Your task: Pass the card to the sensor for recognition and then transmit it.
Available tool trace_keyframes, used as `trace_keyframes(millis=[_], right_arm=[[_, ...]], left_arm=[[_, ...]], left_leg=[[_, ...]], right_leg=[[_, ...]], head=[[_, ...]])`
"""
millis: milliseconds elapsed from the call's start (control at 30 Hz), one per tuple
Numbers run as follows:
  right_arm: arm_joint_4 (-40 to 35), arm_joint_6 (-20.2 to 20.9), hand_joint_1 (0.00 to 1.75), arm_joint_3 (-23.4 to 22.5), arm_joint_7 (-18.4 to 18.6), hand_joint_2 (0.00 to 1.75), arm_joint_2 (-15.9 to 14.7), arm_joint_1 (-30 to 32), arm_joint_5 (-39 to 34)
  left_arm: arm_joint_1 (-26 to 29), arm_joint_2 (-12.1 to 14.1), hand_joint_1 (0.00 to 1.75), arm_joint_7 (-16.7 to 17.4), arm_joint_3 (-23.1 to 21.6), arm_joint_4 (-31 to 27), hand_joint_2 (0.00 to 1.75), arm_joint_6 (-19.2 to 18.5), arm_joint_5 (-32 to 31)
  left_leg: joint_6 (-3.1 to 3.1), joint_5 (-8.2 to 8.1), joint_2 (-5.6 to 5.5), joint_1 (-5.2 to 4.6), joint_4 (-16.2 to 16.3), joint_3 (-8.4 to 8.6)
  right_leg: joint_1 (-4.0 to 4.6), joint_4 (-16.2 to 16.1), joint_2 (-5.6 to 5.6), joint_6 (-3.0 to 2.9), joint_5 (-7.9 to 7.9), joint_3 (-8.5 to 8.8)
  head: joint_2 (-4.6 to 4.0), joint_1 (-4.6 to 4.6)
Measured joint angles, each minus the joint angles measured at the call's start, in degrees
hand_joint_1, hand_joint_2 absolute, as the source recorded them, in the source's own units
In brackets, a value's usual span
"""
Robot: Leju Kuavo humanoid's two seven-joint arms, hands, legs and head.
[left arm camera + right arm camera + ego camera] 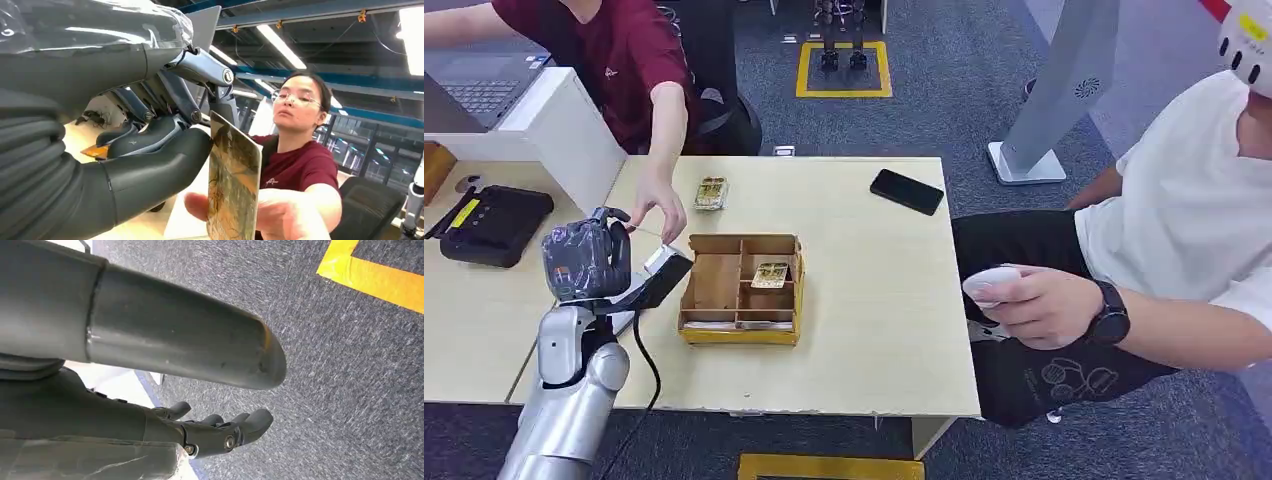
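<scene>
Left hand: while it is raised above the table's left part, the left hand [589, 258] pinches the card [234, 187] between its thick thumb and the darker fingers [175, 97]; the other fingers lie curled behind.
Card: upright in the left wrist view, yellowish and patterned, its face toward the camera; in the head view it is too thin to make out.
Person's hand: the hand [658, 205] of a person in a dark red shirt [609, 50] reaches to the card and touches its lower part from the far side.
Left wrist camera: a black, wedge-shaped device [660, 277] with a pale face sits just below and beside the left hand, a black cable [646, 375] running from it over the table edge.
Tray: a cardboard divided tray [742, 328] stands just right of the wrist camera, with one card [770, 274] lying in a middle compartment.
Table: a light wooden table [874, 330] carries a small stack of cards [711, 192] beyond the tray and a black phone [907, 191] near the far right corner.
Right hand: the right hand [220, 430] hangs over grey carpet [345, 365], fingers loosely apart and holding nothing.
Second person: someone in a white shirt [1194, 210] sits at the right, holding a white object [991, 285].
</scene>
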Motion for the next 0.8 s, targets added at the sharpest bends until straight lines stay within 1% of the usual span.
trace_keyframes(millis=[33,67,133,167,200,233,267,300,333,367,400,533,800], right_arm=[[0.0,0.0,0.0,0.02,0.0,0.0,0.0,0.0,0.0],[0.0,0.0,0.0,0.02,0.0,0.0,0.0,0.0,0.0],[0.0,0.0,0.0,0.0,0.02,0.0,0.0,0.01,0.0],[0.0,0.09,0.0,0.09,0.32,0.0,-0.02,0.01,0.0],[0.0,0.29,0.0,0.71,1.02,0.0,-0.04,0.03,0.0],[0.0,0.35,0.0,1.5,1.57,0.0,-0.07,-0.02,0.0],[0.0,0.35,0.0,2.23,1.79,0.0,-0.09,-0.25,0.02],[0.0,0.35,0.0,2.56,1.95,0.0,-0.09,-0.42,0.0],[0.0,0.35,0.0,3.02,1.99,0.0,-0.09,-0.42,0.0],[0.0,0.37,0.0,3.28,2.01,0.0,-0.11,-0.32,0.0],[0.02,0.39,0.0,3.45,2.05,0.0,-0.11,-0.28,-0.02],[0.02,0.39,0.0,4.28,2.01,0.0,-0.13,-0.43,0.0],[0.02,0.35,0.0,4.61,1.9,0.0,-0.13,-0.39,0.0]], left_arm=[[0.0,0.0,1.75,0.0,0.02,0.0,1.75,0.0,0.0],[0.0,0.0,0.0,0.0,0.0,0.0,1.75,0.0,0.0],[-0.01,0.0,0.0,0.07,0.0,0.0,1.75,0.04,-0.11],[-0.56,0.15,0.0,2.21,0.06,0.34,1.75,0.8,-2.17],[-3.09,0.48,0.0,5.82,0.41,3.22,1.75,3.08,-5.9],[-7.45,1.13,0.0,7.6,1.02,8.75,1.75,5.71,-8.72],[-12.13,2.03,0.0,7.78,2.09,14.33,1.75,7.62,-9.07],[-15.19,2.71,0.0,7.54,2.95,17.52,1.75,8.81,-9.36],[-17.81,3.28,0.0,7.34,3.92,20.47,1.75,9.75,-9.38],[-19.9,3.61,0.0,7.19,4.59,22.96,1.75,9.97,-9.7],[-21.31,3.67,0.0,7.17,4.94,24.98,1.75,9.97,-10.07],[-23.44,3.67,0.0,7.19,5.75,29.76,1.75,10.01,-10.8],[-24.64,3.72,0.0,7.23,6.08,32.92,1.75,10.05,-11.08]], left_leg=[[0.0,0.0,0.0,0.0,0.0,0.0],[0.0,0.0,0.0,0.0,0.0,0.0],[0.0,0.0,0.0,0.0,0.0,0.01],[0.0,0.0,-0.01,0.0,0.0,0.0],[0.09,0.09,-0.09,0.04,0.02,-0.07],[-0.06,0.27,-0.27,0.06,0.04,-0.27],[-0.2,0.39,-0.31,0.11,0.04,-0.41],[-0.29,0.44,-0.22,0.11,0.03,-0.46],[-0.29,0.44,-0.08,0.09,0.03,-0.45],[-0.29,0.45,-0.09,0.09,0.03,-0.44],[-0.28,0.5,-0.13,0.09,0.03,-0.44],[-0.3,0.54,-0.09,0.1,0.03,-0.48],[-0.31,0.54,-0.05,0.1,0.03,-0.54]], right_leg=[[0.0,0.0,0.0,0.0,0.0,0.0],[0.0,0.0,0.0,0.0,0.0,0.0],[0.0,0.0,0.0,0.0,0.0,-0.03],[0.0,0.0,-0.01,0.0,0.0,-0.05],[0.02,0.0,-0.09,0.0,0.01,-0.15],[0.02,0.02,-0.27,-0.07,0.08,-0.16],[0.08,0.04,-0.29,-0.13,0.27,-0.32],[0.1,0.06,-0.19,-0.2,0.34,-0.43],[0.09,0.11,-0.04,-0.21,0.39,-0.5],[0.09,0.11,-0.05,-0.21,0.39,-0.49],[0.09,0.11,-0.09,-0.21,0.39,-0.49],[0.1,0.14,-0.03,-0.22,0.42,-0.53],[0.1,0.14,-0.02,-0.25,0.45,-0.61]], head=[[0.0,0.0],[0.0,0.0],[0.0,0.0],[0.0,-0.02],[0.0,0.0],[0.0,0.09],[0.0,0.22],[0.02,0.24],[0.02,0.0],[0.02,-0.18],[0.02,-0.15],[0.02,-0.13],[0.0,-0.11]])
